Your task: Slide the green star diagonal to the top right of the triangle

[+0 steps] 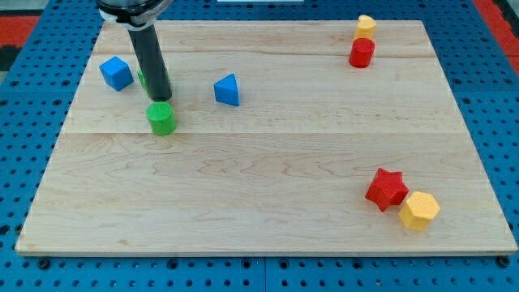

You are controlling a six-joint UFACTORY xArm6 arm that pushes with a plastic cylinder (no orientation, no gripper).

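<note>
Nearest you, at the view's bottom right: yellow hexagon block [419, 210], touching red star [386, 188]. Both are well apart from the work, so ignore them.

Mid-board, view's left: green cylinder [161, 118], upright, just below my tip [160, 98]. Whether they touch cannot be told.

My tip: a bare rod end with no jaws, so it cannot spread, press or pinch and holds nothing. It only pushes.

Green star [141, 79]: a sliver of green at the rod's left edge, the rest hidden behind the rod. The shape is unconfirmed and is judged to be the star from the task. It lies between blue cube [116, 73] and blue triangle [228, 89], nearer the cube.
- Handling, judged: small, light, rigid, slides easily on smooth wood.
- The points will likely make it spin under an off-centre push, so press into a notch on its left side.

Room: open wood lies above and right of the triangle. You have a clear run along the view's top, though the board's [268, 170] top edge is near.

Farthest, top right: red cylinder [362, 53] touching a yellow block [366, 26], well clear of the work.
</note>
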